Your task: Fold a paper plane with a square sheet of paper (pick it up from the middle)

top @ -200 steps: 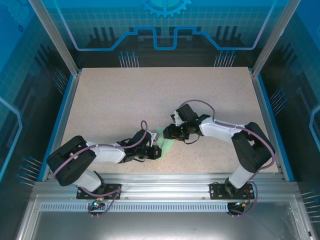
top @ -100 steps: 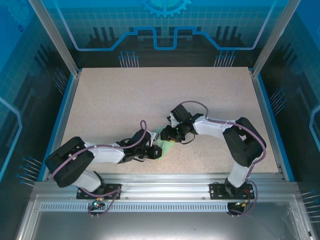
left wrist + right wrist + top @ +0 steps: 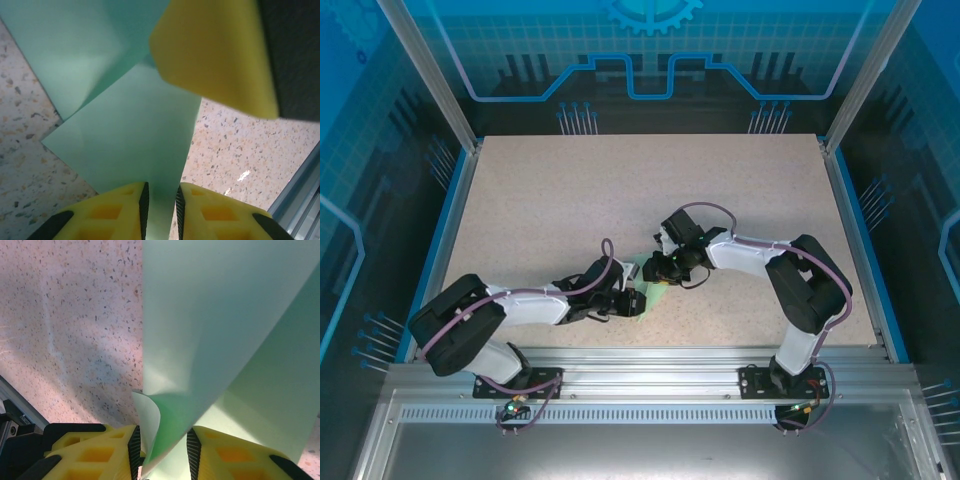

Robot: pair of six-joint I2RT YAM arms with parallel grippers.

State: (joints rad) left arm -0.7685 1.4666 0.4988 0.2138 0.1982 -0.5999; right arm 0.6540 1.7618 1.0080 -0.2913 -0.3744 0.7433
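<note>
Top view, nearest edge: a metal rail carried both arm bases. Just past it the left gripper lay low over the table, pointing right.

In the left wrist view the left gripper had its jaws a narrow slot apart, and the square sheet of paper ran flat through that slot. The pads were not pressed together, so the jaws were parted rather than clamped.

The paper was pale mint green and already creased, with one folded flap overlapping another. It lay on the speckled table near the front edge, about mid-width. A yellow finger of the other gripper sat over the paper's far part, at the upper right of that view.

Slightly farther in, the right gripper came in from the right, tip down at the same paper and close to the left one.

In the right wrist view the right gripper had its jaws apart, straddling a raised, curled fold of the paper. The curl touched one pad; I could not tell whether the pads pinched it. The rest of the sheet stretched away with one layer lifted.

Beyond, the speckled table ran on to the blue back wall.
</note>
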